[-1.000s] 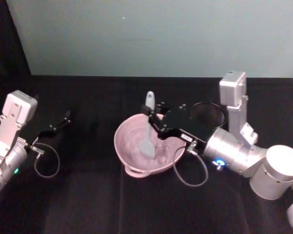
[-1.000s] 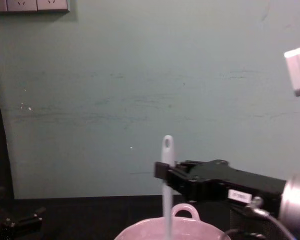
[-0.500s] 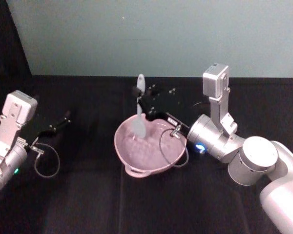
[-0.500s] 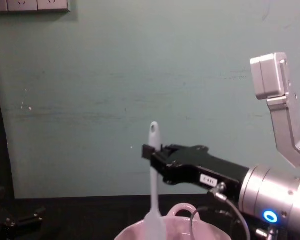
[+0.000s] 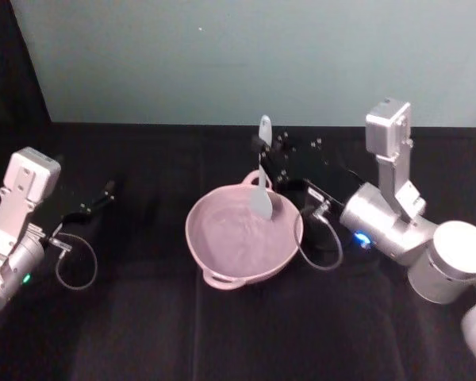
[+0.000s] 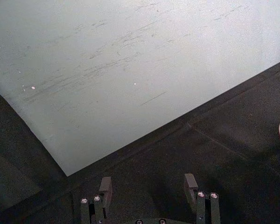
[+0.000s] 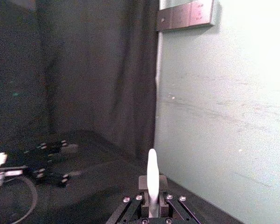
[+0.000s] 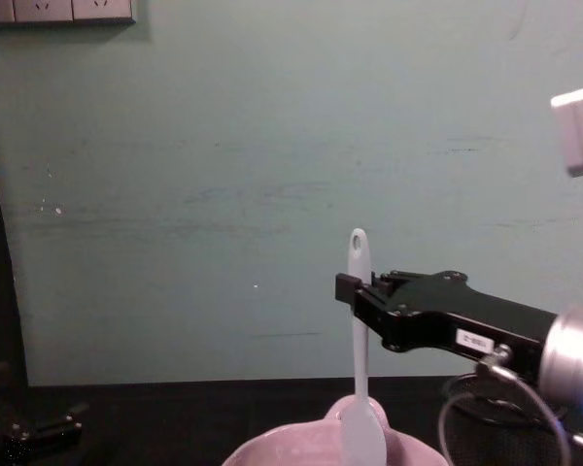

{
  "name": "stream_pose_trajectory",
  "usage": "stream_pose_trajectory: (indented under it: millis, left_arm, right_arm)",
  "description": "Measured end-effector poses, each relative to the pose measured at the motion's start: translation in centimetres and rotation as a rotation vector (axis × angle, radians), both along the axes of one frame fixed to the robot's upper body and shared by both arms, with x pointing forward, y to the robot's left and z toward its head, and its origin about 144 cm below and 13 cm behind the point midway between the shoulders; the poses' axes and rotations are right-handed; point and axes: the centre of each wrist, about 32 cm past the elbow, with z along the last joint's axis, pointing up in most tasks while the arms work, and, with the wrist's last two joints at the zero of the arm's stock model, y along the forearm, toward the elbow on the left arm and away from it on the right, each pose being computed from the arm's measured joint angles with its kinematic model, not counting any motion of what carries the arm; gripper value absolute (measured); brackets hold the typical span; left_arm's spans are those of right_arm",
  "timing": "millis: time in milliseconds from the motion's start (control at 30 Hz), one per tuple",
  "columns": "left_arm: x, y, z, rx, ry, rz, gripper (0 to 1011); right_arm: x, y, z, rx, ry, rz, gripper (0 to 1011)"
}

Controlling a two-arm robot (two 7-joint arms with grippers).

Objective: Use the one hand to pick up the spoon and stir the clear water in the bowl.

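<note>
Right gripper [image 8: 348, 288] pinches the spoon [image 8: 358, 340]; chest view shows its head at the bowl [image 8: 272, 449] rim. Left gripper [image 6: 148, 183], fingers spread, idles left of the bowl.

Spoon [image 5: 261, 186] white. Bowl [image 5: 246, 275] pale pink, glossy. Right end effector [image 8: 350, 288] black, white label [image 8: 469, 341]; wrist [image 5: 374, 224] silver, blue light [image 5: 358, 238]. Bench [image 5: 143, 333] black. Wall [image 5: 222, 63] pale teal.

A pale green wall [image 8: 223, 146], marked with faint scuffs and scratches, is seen behind a table covered in black cloth [image 5: 143, 333]. A row of sockets [image 8: 58, 10] is mounted high on the wall. A dark curtain [image 7: 84, 70] is hung at its left end.
</note>
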Motion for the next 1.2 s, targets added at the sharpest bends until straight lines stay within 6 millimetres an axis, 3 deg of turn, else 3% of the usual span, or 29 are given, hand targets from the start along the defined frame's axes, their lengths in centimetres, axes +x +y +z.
stream_pose_trajectory:
  millis: [233,500,700,867,1200]
  left_arm:
    - [0.0,0.0,0.0,0.000,0.000,0.000,1011]
    - [0.0,0.0,0.0,0.000,0.000,0.000,1011]
    - [0.0,0.0,0.0,0.000,0.000,0.000,1011]
    - [0.0,0.0,0.0,0.000,0.000,0.000,1011]
    - [0.0,0.0,0.0,0.000,0.000,0.000,1011]
  right_arm:
    - [-2.0,-0.7,0.3,0.011,0.070,0.060,120]
    - [-2.5,1.0,-0.5,0.077,0.129,0.111,120]
    - [-1.2,2.8,-0.9,0.130,0.104,0.106,119]
    - [0.1,3.2,-1.3,0.126,0.078,0.064,120]
    - [2.4,1.2,-0.7,0.082,0.034,-0.049,120]
